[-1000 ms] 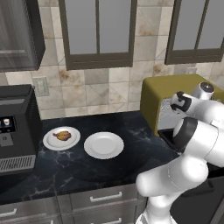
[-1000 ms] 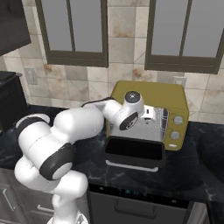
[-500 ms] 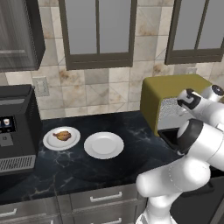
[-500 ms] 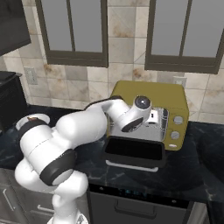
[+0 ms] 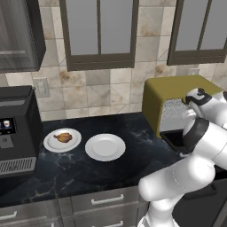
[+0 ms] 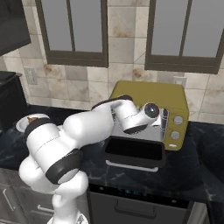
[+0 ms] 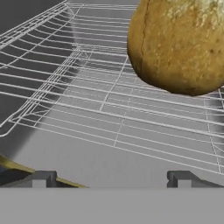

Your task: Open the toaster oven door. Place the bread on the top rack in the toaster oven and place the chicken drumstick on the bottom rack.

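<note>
Right base view: the gripper (image 6: 162, 124) is now drawn farther back out of the toaster oven (image 6: 151, 97) than 0.5 s ago. Hand view: the fingertips (image 7: 41, 178) are spread apart, empty, with the bread (image 7: 181, 43) lying on the wire rack (image 7: 109, 105) ahead.

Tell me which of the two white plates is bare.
The right plate, nearer the toaster oven; the left plate holds the chicken drumstick.
</note>
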Controlling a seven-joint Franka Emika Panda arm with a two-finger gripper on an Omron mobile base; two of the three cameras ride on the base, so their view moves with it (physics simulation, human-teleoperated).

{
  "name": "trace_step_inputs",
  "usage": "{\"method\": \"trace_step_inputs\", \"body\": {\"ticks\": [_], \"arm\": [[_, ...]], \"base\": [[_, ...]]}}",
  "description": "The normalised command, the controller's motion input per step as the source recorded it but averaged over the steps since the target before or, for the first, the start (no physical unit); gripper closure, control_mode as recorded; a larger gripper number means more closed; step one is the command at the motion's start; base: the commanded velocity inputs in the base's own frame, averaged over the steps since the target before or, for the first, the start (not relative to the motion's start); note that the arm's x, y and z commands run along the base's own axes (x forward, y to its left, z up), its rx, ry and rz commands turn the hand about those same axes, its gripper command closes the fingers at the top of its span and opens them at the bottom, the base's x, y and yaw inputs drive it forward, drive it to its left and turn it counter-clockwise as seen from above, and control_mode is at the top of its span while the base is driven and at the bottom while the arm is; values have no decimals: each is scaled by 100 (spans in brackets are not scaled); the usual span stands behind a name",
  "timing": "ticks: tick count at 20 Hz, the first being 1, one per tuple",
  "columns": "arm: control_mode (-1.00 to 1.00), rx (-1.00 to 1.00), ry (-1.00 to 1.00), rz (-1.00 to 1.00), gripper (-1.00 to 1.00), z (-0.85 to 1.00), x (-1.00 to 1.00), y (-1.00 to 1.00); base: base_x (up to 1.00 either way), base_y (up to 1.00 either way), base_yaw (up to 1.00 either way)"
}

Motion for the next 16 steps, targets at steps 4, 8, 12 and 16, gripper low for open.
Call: {"method": "trace_step_inputs", "body": {"ticks": [4, 8, 12, 16], "arm": [[-100, 1, -9, 3, -100, -7, 30, 0], [-100, 1, -5, 0, -100, 0, 25, 0], [-100, 0, -8, 0, -100, 0, 13, 0], [-100, 0, -11, 0, -100, 0, 7, 0]], "base": [[0, 0, 0], [0, 0, 0], [0, 0, 0], [0, 0, 0]]}}
